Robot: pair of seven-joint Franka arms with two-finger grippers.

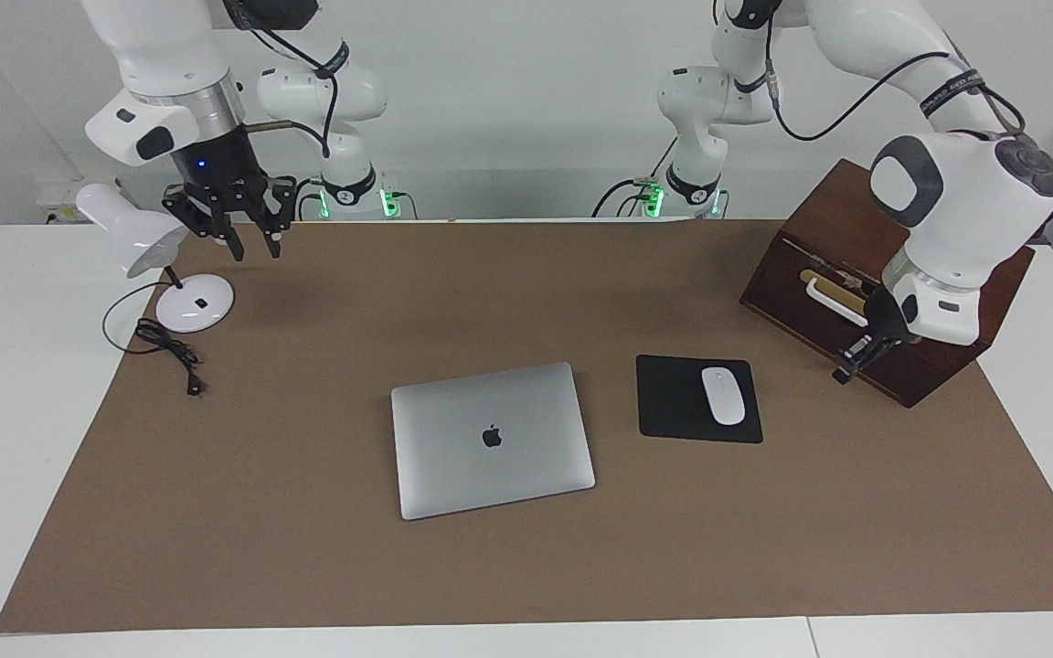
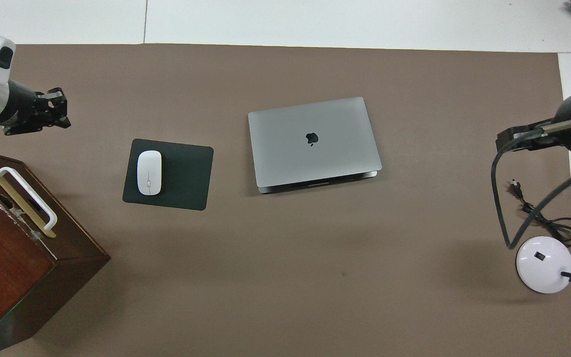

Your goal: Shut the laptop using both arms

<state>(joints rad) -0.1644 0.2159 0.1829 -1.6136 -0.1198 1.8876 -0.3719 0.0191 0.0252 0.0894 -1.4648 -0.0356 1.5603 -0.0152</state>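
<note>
The silver-grey laptop point(image 1: 490, 439) lies flat with its lid down and the apple logo facing up, in the middle of the brown mat; it also shows in the overhead view point(image 2: 313, 141). My right gripper point(image 1: 256, 249) hangs open and empty over the mat's edge nearest the robots, beside the desk lamp; it also shows in the overhead view point(image 2: 506, 141). My left gripper point(image 1: 846, 370) is raised beside the wooden box at the left arm's end of the table, and shows in the overhead view point(image 2: 62, 109). Both grippers are well apart from the laptop.
A black mousepad point(image 1: 673, 402) with a white mouse point(image 1: 723, 395) lies beside the laptop toward the left arm's end. A dark wooden box point(image 1: 819, 219) with a white handle stands there too. A white desk lamp point(image 1: 138, 239) and its cable point(image 1: 170, 352) sit at the right arm's end.
</note>
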